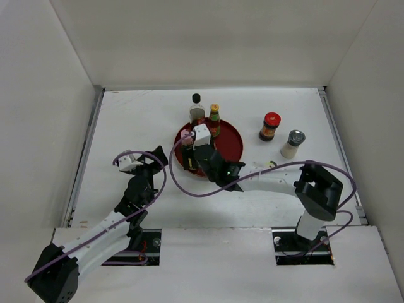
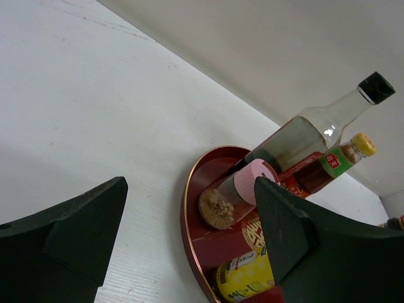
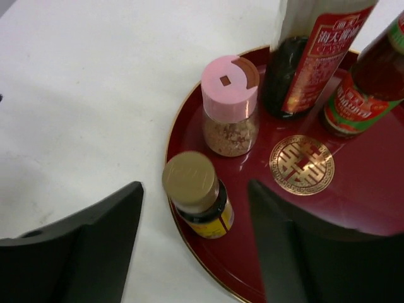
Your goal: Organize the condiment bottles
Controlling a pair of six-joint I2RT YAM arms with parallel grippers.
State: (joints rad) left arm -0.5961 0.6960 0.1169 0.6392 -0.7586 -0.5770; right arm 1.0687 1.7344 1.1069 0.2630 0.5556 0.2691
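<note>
A round red tray [image 1: 230,142] holds several condiment bottles. The tall clear glass bottle [image 1: 196,108] with a black cap stands at its far edge, next to a yellow-capped red sauce bottle [image 1: 214,120] and a pink-capped jar [image 3: 228,104]. A gold-capped jar [image 3: 196,192] with a yellow label stands upright on the tray's near-left rim. My right gripper [image 3: 194,189] is open around this jar, with a gap on each side. To the left of the tray, my left gripper [image 2: 189,183] is open and empty, facing the tray [image 2: 214,240] and the pink-capped jar [image 2: 237,196].
A red-capped dark jar [image 1: 270,126] and a silver-capped white shaker [image 1: 293,144] stand on the white table right of the tray. White walls close in the table on the left, back and right. The right arm [image 1: 278,180] reaches across the table's middle.
</note>
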